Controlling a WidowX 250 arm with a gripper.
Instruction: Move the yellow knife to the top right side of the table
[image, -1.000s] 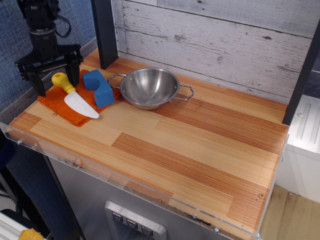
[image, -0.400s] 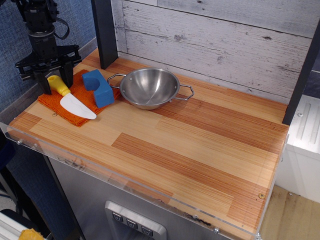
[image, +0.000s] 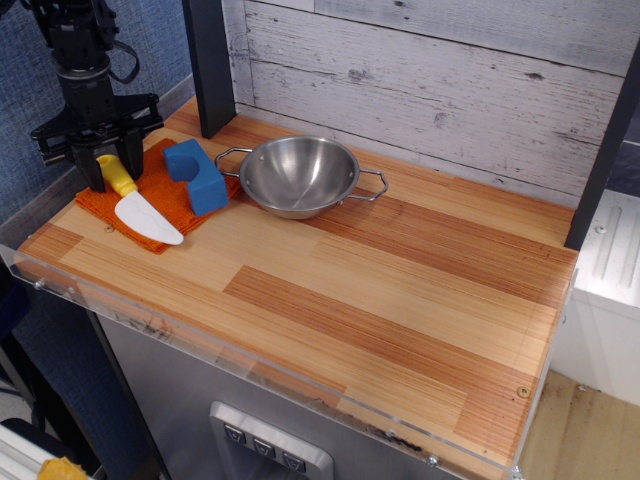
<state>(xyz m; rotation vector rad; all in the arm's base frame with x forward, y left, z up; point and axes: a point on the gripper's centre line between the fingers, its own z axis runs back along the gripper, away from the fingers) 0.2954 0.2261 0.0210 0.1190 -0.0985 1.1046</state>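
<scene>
Yellow knife (image: 137, 200): lying on the orange cloth (image: 150, 200) at the far left end of the surface (image: 400, 300), bulbous handle toward the back, white blade pointing to the front edge.
Gripper (image: 103, 165): down over the handle end, black fingers either side of it; from where I stand they look to be closing on it.
Neighbours: blue block (image: 195, 175) just beside the knife on the cloth; steel bowl (image: 300, 175) next along to the right.
Step in hand: I'd say the grasp itself, with the knife not lifted.
Next move calls for: a square grip on the rounded handle, which may slip, then lifting clear of the block and bowl and carrying it across to the far right corner by the plank wall (image: 450, 70).
</scene>
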